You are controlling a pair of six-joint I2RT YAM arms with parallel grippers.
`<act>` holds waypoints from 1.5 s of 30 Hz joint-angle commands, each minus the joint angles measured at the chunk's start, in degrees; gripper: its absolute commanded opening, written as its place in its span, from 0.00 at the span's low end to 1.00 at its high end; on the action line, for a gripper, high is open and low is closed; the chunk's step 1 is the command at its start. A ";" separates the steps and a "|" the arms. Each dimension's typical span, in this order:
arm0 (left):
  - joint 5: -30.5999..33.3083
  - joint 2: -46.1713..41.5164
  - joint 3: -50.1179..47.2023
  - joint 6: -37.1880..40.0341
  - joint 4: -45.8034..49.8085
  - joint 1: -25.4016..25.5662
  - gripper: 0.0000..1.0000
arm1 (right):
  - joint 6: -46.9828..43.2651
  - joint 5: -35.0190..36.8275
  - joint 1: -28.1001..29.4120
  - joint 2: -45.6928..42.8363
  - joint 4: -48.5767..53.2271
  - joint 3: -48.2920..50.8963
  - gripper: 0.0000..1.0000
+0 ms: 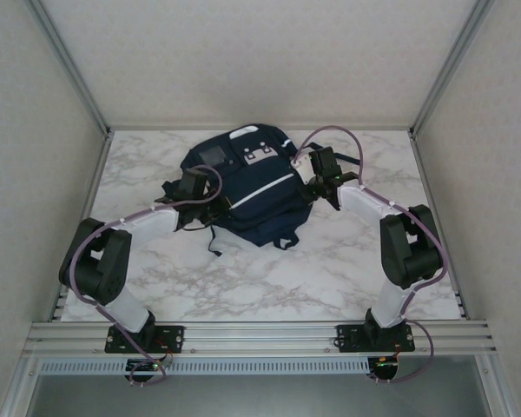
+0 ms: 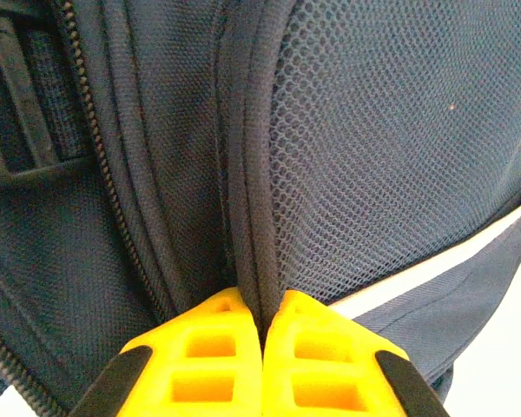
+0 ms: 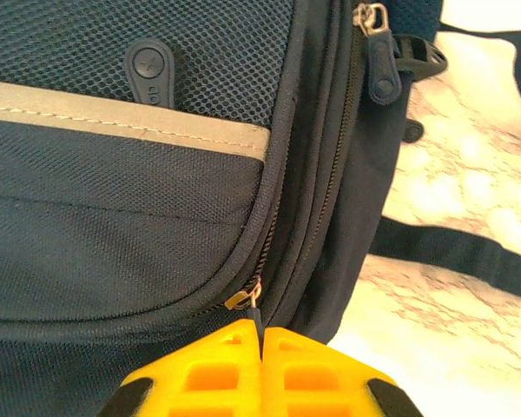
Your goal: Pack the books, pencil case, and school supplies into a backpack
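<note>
The left hand (image 2: pixel 262 306) and right hand (image 3: pixel 262 330), closed, pinch opposite backpack (image 1: pixel 243 187) edges (table (image 1: pixel 243 282) around).

We're looking into a robotics lab test cell here: a marble-patterned bench (image 1: pixel 243 291) boxed in by plain pale panels (image 1: pixel 260 61) on aluminium framing (image 1: pixel 72 69) (the slotted extrusion kind), and the left arm (image 1: pixel 113 256) and right arm (image 1: pixel 404 248) bolted to a slotted rail (image 1: pixel 260 334) along the near edge, purple cables (image 1: pixel 328 130) looping off both.
</note>
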State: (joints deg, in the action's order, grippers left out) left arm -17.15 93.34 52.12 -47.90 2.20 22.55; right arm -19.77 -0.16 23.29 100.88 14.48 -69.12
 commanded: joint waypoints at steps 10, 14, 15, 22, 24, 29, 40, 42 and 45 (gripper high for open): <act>10.96 -2.62 7.02 10.67 17.20 -13.77 0.00 | 7.02 -10.24 5.72 -5.51 0.46 7.27 0.00; 9.84 -2.92 9.03 9.60 18.96 -16.88 0.00 | 9.15 -11.81 9.71 -4.93 -0.72 8.14 0.00; 8.44 -3.44 9.66 9.27 19.78 -16.85 0.00 | 9.60 -12.15 10.67 -4.68 -0.91 8.07 0.00; -1.38 -8.38 10.61 3.95 23.33 -8.43 0.69 | 12.16 -13.89 13.81 0.41 3.47 3.29 0.00; -0.85 -10.07 9.04 0.79 23.30 -5.72 0.75 | 12.52 -14.57 14.22 1.06 2.78 3.28 0.00; 1.28 -14.01 1.56 -12.31 17.27 -0.57 0.80 | 13.16 -13.91 15.19 2.02 0.64 3.69 0.00; 12.61 -9.01 -1.04 -33.50 9.03 6.39 0.96 | 8.67 -8.63 15.18 -0.65 -2.68 8.45 0.00; 13.94 -7.15 -1.61 -35.46 11.96 5.94 1.00 | 6.22 -5.93 15.05 -1.56 -3.30 9.59 0.00; 15.01 -4.59 -4.87 -36.62 13.12 3.73 0.99 | 3.42 -6.29 13.96 -2.96 -4.06 9.76 0.00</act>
State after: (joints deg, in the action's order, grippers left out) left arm -6.00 86.00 49.60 -80.16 12.82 27.83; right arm -11.86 -8.56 37.50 99.83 7.88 -61.12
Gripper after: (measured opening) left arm 0.995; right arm 0.055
